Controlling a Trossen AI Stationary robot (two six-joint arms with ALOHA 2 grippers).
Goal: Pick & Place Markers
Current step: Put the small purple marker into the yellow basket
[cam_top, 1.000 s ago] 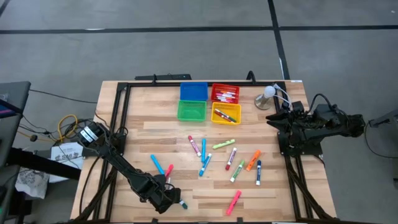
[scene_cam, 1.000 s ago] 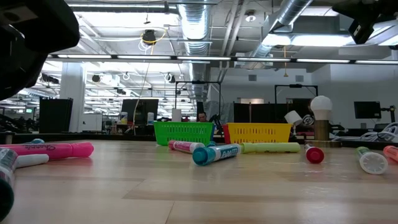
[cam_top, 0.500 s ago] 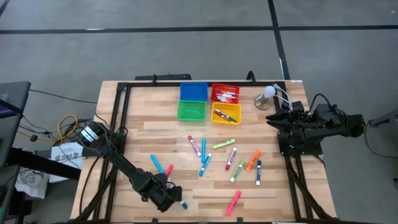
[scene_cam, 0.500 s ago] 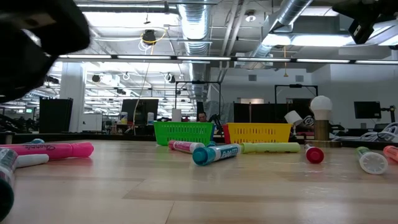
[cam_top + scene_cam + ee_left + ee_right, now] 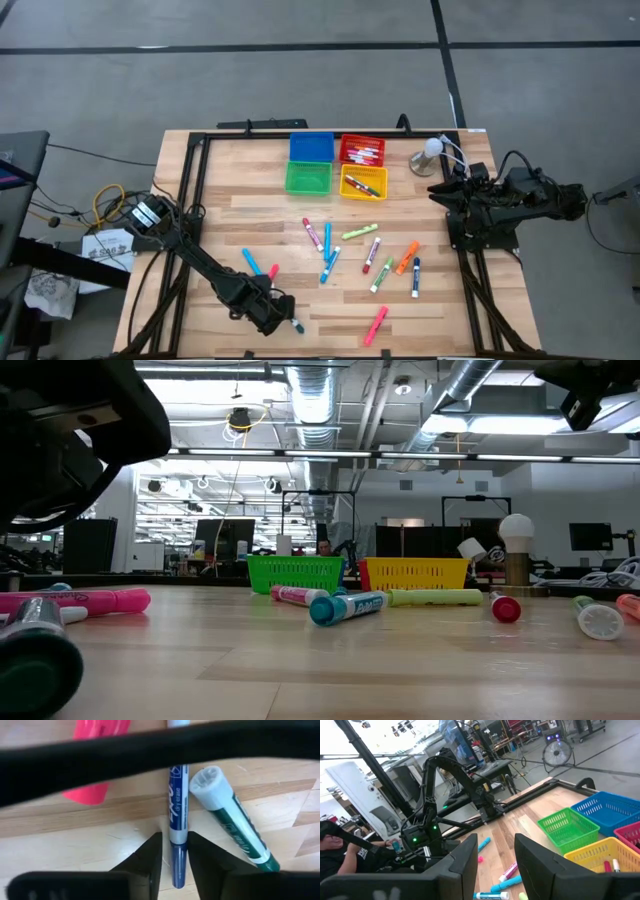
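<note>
We are closing the left gripper at the worktop's near edge, jaws narrowed around a blue marker, apparently touching it. A green marker just beside could get nudged or pinched. Farther off, the right gripper is waiting, jaws parted and empty.

Pale wood, bright plastic, dark matt arms

The table is light planked wood with visible grain and a faint sheen — smooth. The markers look like glossy plastic; the blue marker has a smooth white printed barrel. The bins are latticed plastic mesh. The left gripper looks matt black — hard plastic or metal.
</note>
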